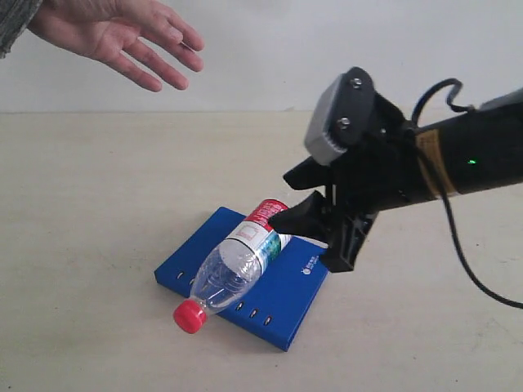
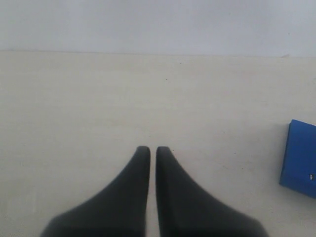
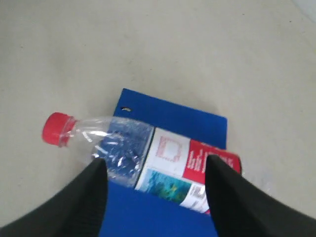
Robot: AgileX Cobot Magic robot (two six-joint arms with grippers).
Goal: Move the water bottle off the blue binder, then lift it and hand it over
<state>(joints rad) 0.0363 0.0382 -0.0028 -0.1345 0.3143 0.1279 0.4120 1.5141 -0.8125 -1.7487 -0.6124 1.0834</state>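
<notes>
Clear water bottle (image 1: 233, 265) lies on blue binder (image 1: 286, 309); right pincer (image 3: 155, 160) open above, left pincer (image 2: 153, 149) closed.

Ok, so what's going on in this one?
The bottle lies on its side on the binder, its red cap sticking out past one edge. The right gripper is open, its fingers still above the bottle, not closed on it. The left gripper is shut over bare table, off to one side of the binder. A person's open hand is held out at the far side. The bottle is not yet off the binder.
</notes>
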